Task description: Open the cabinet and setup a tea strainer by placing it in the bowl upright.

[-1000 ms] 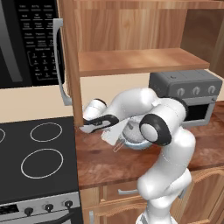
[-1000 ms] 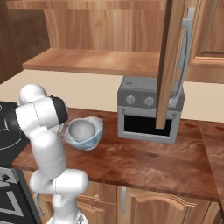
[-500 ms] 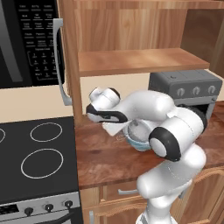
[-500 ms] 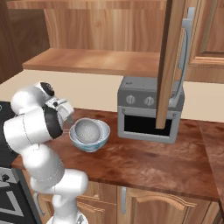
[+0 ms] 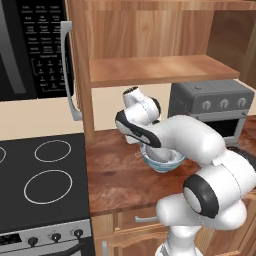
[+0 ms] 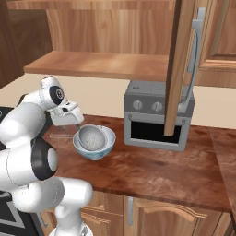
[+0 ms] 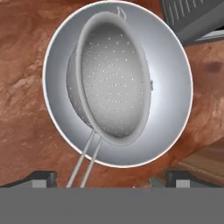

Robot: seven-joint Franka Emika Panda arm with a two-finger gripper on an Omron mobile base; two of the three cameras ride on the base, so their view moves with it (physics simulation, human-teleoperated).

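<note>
The cabinet (image 5: 160, 70) stands open, with both doors (image 6: 179, 69) swung out toward me. On the brown counter sits the white bowl (image 6: 107, 144) (image 7: 183, 78) (image 5: 167, 162). The grey mesh tea strainer (image 6: 91, 137) (image 7: 111, 78) rests inside it, tilted, hollow side up. Its thin handle (image 7: 85, 162) sticks out over the bowl's rim. My gripper (image 6: 73, 120) (image 7: 110, 177) hangs open above the handle side of the bowl and holds nothing. It touches neither the bowl nor the strainer.
A grey toaster oven (image 6: 159, 120) stands just right of the bowl, under the open right door. Left of the counter are a black stovetop (image 5: 45, 170) and a black microwave (image 5: 30, 45). The cabinet's wooden shelf (image 6: 101, 64) runs overhead.
My hand has risen up and away from the bowl. The strainer stays in the bowl where it was.
</note>
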